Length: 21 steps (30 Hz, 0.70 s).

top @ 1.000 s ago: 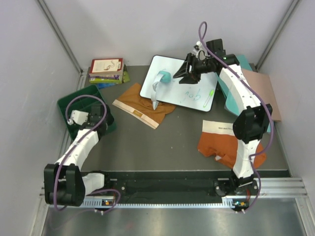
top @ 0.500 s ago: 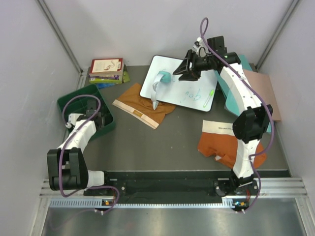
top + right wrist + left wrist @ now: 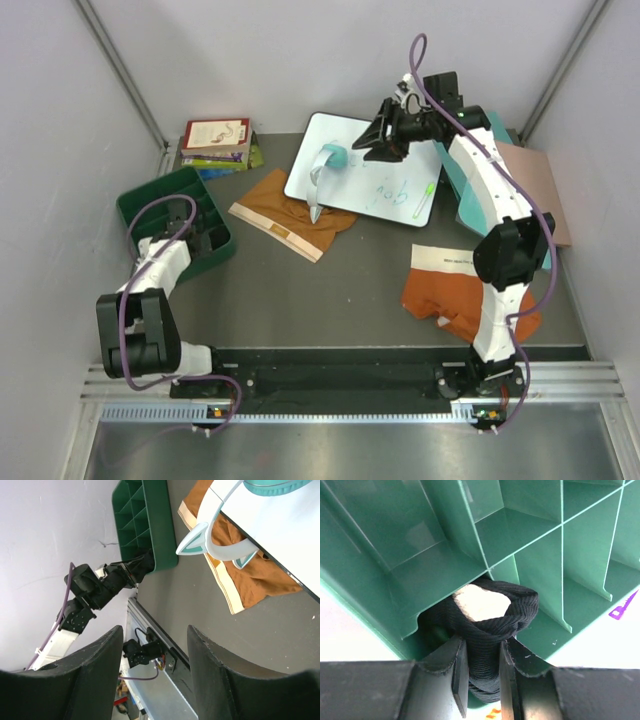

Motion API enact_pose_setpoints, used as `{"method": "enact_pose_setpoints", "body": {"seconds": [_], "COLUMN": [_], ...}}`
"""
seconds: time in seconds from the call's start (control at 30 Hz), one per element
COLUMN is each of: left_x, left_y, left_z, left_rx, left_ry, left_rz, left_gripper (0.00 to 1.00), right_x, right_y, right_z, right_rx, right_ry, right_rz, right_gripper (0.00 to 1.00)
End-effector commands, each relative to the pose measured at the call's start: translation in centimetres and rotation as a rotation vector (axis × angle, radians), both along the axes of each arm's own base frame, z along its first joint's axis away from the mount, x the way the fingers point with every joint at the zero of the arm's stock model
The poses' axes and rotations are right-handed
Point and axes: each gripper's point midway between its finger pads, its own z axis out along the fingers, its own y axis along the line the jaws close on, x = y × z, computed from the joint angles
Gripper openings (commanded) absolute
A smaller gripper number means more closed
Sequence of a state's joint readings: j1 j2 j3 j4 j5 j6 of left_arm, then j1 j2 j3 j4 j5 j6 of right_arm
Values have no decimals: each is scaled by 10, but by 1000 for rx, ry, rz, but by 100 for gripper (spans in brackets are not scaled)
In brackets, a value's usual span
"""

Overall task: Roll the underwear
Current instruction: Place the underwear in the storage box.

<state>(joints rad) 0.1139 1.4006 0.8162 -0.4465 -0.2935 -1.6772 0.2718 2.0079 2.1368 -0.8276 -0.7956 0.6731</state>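
The black underwear (image 3: 495, 615) is a tight roll with a cream waistband patch showing at its end. My left gripper (image 3: 482, 650) is shut on it at a near compartment of the green tray (image 3: 420, 545). From above, the left gripper (image 3: 186, 220) sits over the tray (image 3: 150, 205). The mustard-tan underwear (image 3: 295, 215) lies flat mid-table, partly under the whiteboard. The rust-orange underwear (image 3: 450, 290) lies bunched at the right, partly hidden by my right arm. My right gripper (image 3: 375, 148) hangs open above the whiteboard's far edge, its fingers (image 3: 100, 665) holding nothing.
A whiteboard (image 3: 370, 175) carries a teal and white tool (image 3: 326, 168) and a green pen (image 3: 428, 196). Stacked books (image 3: 215, 143) sit at the back left. Teal and pink flat boards (image 3: 530, 175) lie at the far right. Grey walls close in on both sides.
My left arm has lowered the gripper with the black roll into the tray. The right arm has barely shifted.
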Motion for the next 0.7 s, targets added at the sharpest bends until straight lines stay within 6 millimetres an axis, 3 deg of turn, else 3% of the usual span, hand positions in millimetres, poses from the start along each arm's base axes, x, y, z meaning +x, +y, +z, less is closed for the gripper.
{"method": "enact_pose_setpoints", "body": {"seconds": [0.0, 0.07, 0.23, 0.3, 0.47, 0.67], "left_x": [-42, -43, -39, -35, -34, -28], "left_y": [-15, -16, -13, -12, -13, -6], "left_z": [-63, -62, -50, -45, -39, -23], "left_rx": [-114, -119, -105, -99, -98, -60], "left_ry": [228, 242, 232, 218, 221, 195], "left_rz": [29, 23, 13, 10, -4, -4], "left_gripper": [0, 1, 24, 27, 46, 56], "right_x": [10, 10, 12, 12, 12, 8], "right_y": [-3, -4, -4, -4, -4, -4], "right_z": [32, 32, 32, 32, 29, 26], "right_rx": [42, 43, 44, 46, 48, 45], "right_ry": [-107, -103, -109, -109, -100, -95], "right_rz": [-9, -8, -11, -11, -8, -3], "right_gripper": [53, 54, 53, 53, 53, 53]}}
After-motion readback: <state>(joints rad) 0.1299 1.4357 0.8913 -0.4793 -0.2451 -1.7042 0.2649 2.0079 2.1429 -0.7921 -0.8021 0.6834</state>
